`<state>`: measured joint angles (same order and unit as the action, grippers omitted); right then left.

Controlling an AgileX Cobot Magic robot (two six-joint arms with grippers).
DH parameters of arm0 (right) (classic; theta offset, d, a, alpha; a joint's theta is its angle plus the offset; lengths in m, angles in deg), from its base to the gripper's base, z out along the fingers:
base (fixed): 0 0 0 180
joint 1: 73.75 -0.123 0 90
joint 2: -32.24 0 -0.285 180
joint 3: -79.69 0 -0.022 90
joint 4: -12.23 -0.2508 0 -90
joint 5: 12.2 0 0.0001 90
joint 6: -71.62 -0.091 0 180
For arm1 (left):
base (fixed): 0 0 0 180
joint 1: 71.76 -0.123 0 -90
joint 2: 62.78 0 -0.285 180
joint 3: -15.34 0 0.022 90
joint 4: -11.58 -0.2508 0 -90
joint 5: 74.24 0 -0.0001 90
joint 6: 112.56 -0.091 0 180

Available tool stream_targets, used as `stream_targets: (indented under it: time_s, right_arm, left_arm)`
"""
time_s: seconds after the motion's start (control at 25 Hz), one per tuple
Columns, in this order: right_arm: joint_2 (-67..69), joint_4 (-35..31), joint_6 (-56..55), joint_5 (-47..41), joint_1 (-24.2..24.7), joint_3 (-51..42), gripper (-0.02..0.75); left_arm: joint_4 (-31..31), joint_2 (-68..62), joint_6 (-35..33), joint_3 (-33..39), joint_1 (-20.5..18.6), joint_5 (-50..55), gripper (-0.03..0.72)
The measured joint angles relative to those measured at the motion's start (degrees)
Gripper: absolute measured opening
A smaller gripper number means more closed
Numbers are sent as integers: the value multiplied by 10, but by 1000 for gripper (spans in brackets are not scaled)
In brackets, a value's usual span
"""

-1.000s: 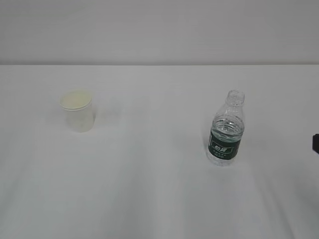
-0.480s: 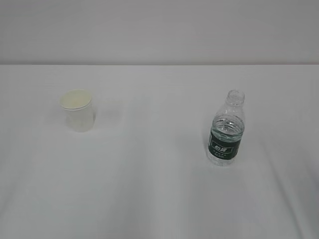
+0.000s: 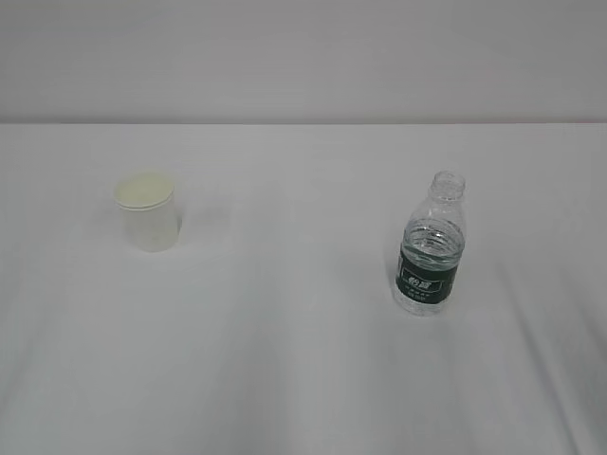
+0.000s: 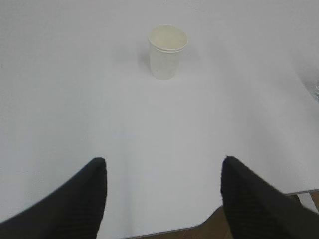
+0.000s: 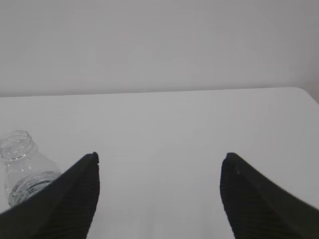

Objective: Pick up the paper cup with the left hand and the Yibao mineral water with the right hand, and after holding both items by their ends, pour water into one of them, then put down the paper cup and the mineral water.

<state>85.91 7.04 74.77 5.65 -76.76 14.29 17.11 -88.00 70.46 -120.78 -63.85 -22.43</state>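
paper cup [image 3: 147, 212]: stands upright on the table [image 3: 285, 360], left of centre in the exterior frame, slightly higher in the frame than the bottle.
Yibao mineral water [image 3: 432, 248]: stands upright on the table, right of centre, well apart from the cup.
left hand [image 4: 163, 164]: two fingers at the bottom of the left wrist frame, with bare table between them; the cup sits upper centre, well apart from them.
right hand [image 5: 159, 160]: fingers at the frame's bottom; the bottle sits at lower left, outside the left finger.
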Motion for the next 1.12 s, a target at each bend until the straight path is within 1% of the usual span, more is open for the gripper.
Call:
stream_targets:
  time_s: [0.08, 0.16, 0.24, 0.32, 0.56, 0.76, 0.92, 1.12]
  right_arm:
    - [19, 64, -45, 34, 0, -4, 571]
    - [39, 126, -92, 97, 0, -22, 571]
    - [67, 167, -114, 154, 0, -41, 571]
    - [99, 181, -128, 198, 0, -55, 571]
    - [185, 199, -153, 263, 0, -74, 571]
    - [242, 258, -156, 347, 0, -80, 570]
    - [283, 292, -158, 359, 0, -80, 571]
    - [326, 294, -159, 366, 0, -80, 570]
  left_arm:
    - [0, 0, 0, 0, 0, 0, 509]
    - [0, 0, 0, 0, 0, 0, 502]
    - [0, 0, 0, 0, 0, 0, 496]
    - [0, 0, 0, 0, 0, 0, 492]
    - [0, 0, 0, 0, 0, 0, 489]
    - [0, 0, 0, 0, 0, 0, 482]
    - [0, 0, 0, 0, 0, 0, 482]
    - [0, 0, 0, 0, 0, 0, 482]
